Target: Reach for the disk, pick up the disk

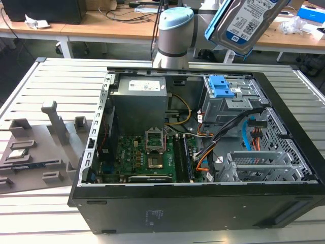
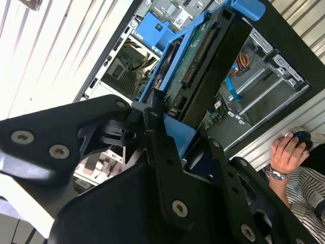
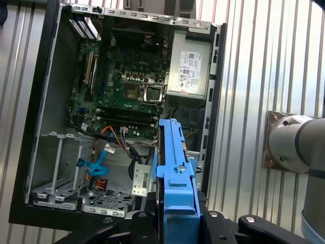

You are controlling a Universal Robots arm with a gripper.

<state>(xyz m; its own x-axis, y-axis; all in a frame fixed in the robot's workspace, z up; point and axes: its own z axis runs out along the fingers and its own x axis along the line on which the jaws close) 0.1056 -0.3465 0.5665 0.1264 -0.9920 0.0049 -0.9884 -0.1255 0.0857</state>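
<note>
I see the disk [image 1: 249, 23] in the upper right of the exterior view, hanging above the open computer case [image 1: 177, 203]. My gripper [image 3: 175, 222] is closed on its blue bracket's edges. I judge it rigid, dense and shock-sensitive, so the frame makes the safest hold.
</note>
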